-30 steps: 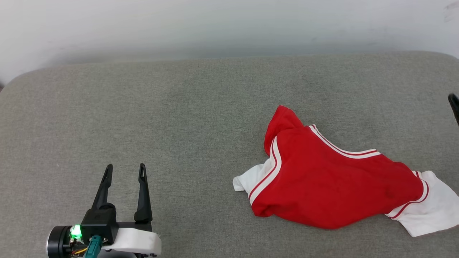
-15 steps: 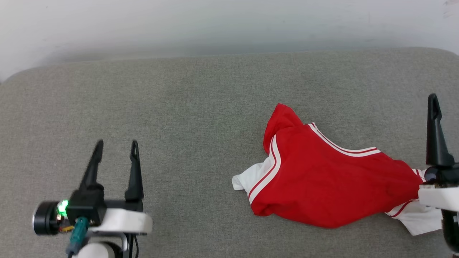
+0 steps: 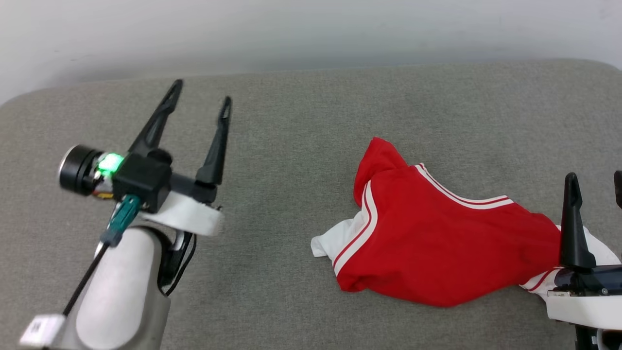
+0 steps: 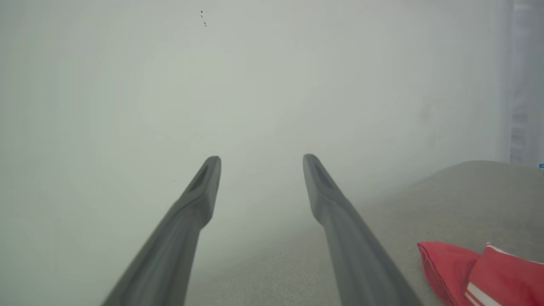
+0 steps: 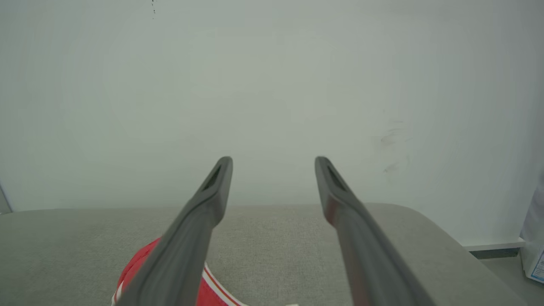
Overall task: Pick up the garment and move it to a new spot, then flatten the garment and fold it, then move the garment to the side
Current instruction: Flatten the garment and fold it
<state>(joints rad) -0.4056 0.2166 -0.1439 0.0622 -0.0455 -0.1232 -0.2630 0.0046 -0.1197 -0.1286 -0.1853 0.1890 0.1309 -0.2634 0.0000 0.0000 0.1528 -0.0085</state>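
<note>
Red jersey fabric with white short sleeves and red-and-white striped trim makes up the garment (image 3: 437, 253). It lies crumpled on the right half of the grey woven padded surface (image 3: 291, 146), one white sleeve at its left end and one at its right end. No finger has hold of it.

Left gripper (image 3: 202, 92): two long dark fingers spread wide apart with nothing between them. It is positioned over the left part of the surface, well apart from the garment, with its fingers pointing toward the pale wall (image 3: 311, 29). The left wrist view confirms the open gap (image 4: 261, 158) and shows a red corner of the garment (image 4: 488, 272) at the lower right.

Right gripper (image 3: 595, 176): fingers likewise spread, with nothing held. In the head view it sits at the right edge, its near finger crossing the garment's right white sleeve; whether it touches the cloth cannot be told. The right wrist view shows the open gap (image 5: 273, 159), with red cloth (image 5: 135, 267) beside and under the left-hand finger.
</note>
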